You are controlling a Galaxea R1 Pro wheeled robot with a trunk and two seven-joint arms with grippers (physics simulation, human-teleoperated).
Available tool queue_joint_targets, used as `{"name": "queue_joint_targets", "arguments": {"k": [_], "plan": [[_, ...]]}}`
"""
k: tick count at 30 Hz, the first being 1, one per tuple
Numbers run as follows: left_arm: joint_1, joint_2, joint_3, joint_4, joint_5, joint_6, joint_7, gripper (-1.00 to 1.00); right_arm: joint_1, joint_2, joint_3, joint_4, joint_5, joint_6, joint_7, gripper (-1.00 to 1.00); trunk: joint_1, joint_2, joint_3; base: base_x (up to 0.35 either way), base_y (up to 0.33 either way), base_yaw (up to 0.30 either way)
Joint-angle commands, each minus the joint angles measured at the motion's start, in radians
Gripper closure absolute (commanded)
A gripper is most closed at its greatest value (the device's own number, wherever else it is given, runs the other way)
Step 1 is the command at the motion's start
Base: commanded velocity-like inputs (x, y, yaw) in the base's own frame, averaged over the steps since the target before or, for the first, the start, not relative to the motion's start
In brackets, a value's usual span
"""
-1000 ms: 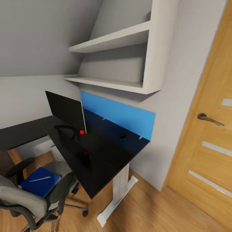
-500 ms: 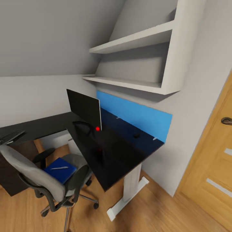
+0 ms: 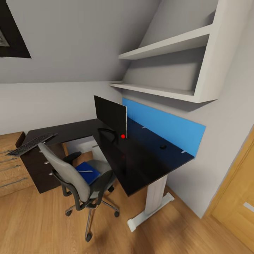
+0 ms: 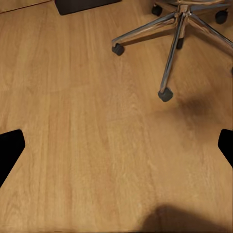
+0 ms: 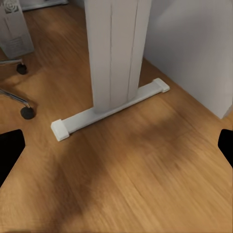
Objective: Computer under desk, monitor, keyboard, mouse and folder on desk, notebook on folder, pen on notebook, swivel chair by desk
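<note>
My left claw (image 4: pixel 116 148) and right claw (image 5: pixel 116 148) both spread wide, empty, over floor. Folder (image 3: pixel 87 172) with pen (image 3: pixel 85 171) on chair (image 3: pixel 76 176) seat beside desk (image 3: pixel 141 165); monitor (image 3: pixel 110 115), mouse (image 3: pixel 163 146) on desk; keyboard (image 3: pixel 31 144) at its far end

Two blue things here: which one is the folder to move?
The folder lying flat on the swivel chair seat, pen on top; the other is a wall panel behind the desk.
</note>
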Motion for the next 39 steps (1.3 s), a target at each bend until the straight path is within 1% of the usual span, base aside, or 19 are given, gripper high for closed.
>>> {"name": "queue_joint_targets", "arguments": {"k": [1, 12, 15, 19, 29, 30, 33, 39], "plan": [[0.001, 0.000, 0.004, -0.002, 0.007, -0.003, -0.008, -1.00, -0.001, 0.000, 0.001, 0.000, 0.001, -0.002, -0.003, -1.00, 0.000, -0.001, -0.001, -0.031, -0.011, 0.289], [0.001, 0.000, 0.004, -0.002, 0.007, -0.003, -0.008, -1.00, -0.001, 0.000, 0.001, -0.002, 0.002, -0.002, -0.003, -1.00, 0.000, -0.001, -0.001, -0.008, -0.003, 0.289], [0.001, -0.002, 0.004, -0.002, 0.006, -0.011, -0.007, -1.00, -0.001, -0.001, 0.001, -0.003, 0.002, -0.002, -0.004, -1.00, 0.000, -0.001, -0.001, -0.001, 0.000, 0.289], [0.001, -0.002, 0.004, 0.009, 0.005, -0.044, -0.007, -1.00, -0.001, -0.002, 0.001, -0.007, 0.002, -0.002, -0.004, -1.00, 0.000, -0.001, -0.001, 0.000, 0.000, 0.289], [0.001, -0.003, 0.003, 0.015, 0.004, -0.050, -0.009, -1.00, 0.000, -0.002, 0.000, -0.007, 0.001, -0.002, -0.004, -1.00, 0.000, -0.001, -0.001, -0.007, 0.006, 0.288], [0.001, -0.004, 0.003, 0.016, 0.004, -0.050, -0.010, -1.00, -0.001, -0.009, -0.001, -0.005, 0.001, -0.002, -0.004, -1.00, 0.000, -0.001, -0.001, -0.166, 0.165, 0.129], [0.001, -0.004, 0.003, 0.016, 0.003, -0.050, -0.012, -1.00, -0.001, -0.015, -0.001, -0.003, 0.000, -0.002, -0.004, -1.00, 0.000, -0.001, -0.002, -0.199, 0.193, 0.076], [0.001, -0.004, -0.001, 0.016, 0.000, -0.046, -0.015, -1.00, -0.001, -0.017, 0.000, -0.001, 0.000, -0.002, -0.004, -1.00, 0.000, -0.001, -0.002, -0.251, 0.130, 0.016]]}}
